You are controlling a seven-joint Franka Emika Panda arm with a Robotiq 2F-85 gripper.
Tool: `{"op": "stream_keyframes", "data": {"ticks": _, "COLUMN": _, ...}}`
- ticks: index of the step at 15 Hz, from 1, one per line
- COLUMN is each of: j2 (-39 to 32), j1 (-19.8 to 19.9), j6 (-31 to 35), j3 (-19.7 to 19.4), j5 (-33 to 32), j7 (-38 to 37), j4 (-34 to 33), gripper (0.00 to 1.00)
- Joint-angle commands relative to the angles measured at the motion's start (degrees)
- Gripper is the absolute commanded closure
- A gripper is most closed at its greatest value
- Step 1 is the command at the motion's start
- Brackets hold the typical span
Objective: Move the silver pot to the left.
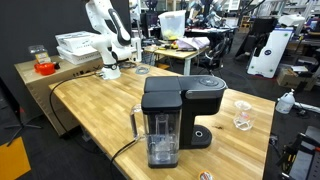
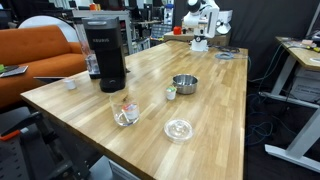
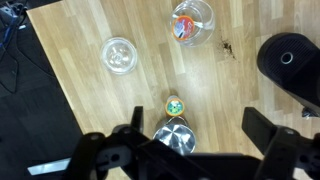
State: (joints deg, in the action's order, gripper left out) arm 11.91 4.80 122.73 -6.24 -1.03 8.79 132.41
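Observation:
The silver pot (image 2: pixel 184 84) stands on the wooden table (image 2: pixel 220 100), right of the middle. In the wrist view it (image 3: pixel 175 138) lies at the bottom centre, seen from above, with a small green-and-orange-topped cup (image 3: pixel 174 105) touching or close beside it. My gripper (image 3: pixel 200 132) is open and empty, its two dark fingers wide apart, high above the table. The white arm (image 2: pixel 200 25) stands folded at the table's far end, well away from the pot.
A black coffee machine (image 2: pixel 105 55) stands on the table, also in the wrist view (image 3: pixel 290 65). A glass bowl with something red (image 3: pixel 192 22) and a clear glass lid (image 3: pixel 119 55) lie near the front edge. An orange sofa (image 2: pixel 35 50) is beside the table.

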Motion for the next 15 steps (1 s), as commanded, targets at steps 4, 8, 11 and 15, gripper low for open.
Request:
{"op": "stream_keyframes", "data": {"ticks": 4, "j2": -4.44, "j1": -0.25, "j6": 0.77, "j3": 0.22, "j5": 0.25, "j7": 0.03, "j4": -3.0, "gripper": 0.0}}
{"op": "stream_keyframes", "data": {"ticks": 8, "j2": -3.68, "j1": -0.26, "j6": 0.69, "j3": 0.2, "j5": 0.25, "j7": 0.03, "j4": -2.82, "gripper": 0.0}}
{"op": "stream_keyframes", "data": {"ticks": 11, "j2": -3.65, "j1": -0.26, "j6": 0.69, "j3": 0.2, "j5": 0.25, "j7": 0.03, "j4": -2.78, "gripper": 0.0}}
{"op": "stream_keyframes", "data": {"ticks": 15, "j2": -2.92, "j1": -0.63, "j6": 0.6, "j3": 0.47, "j5": 1.07, "j7": -0.27, "j4": -3.1, "gripper": 0.0}}
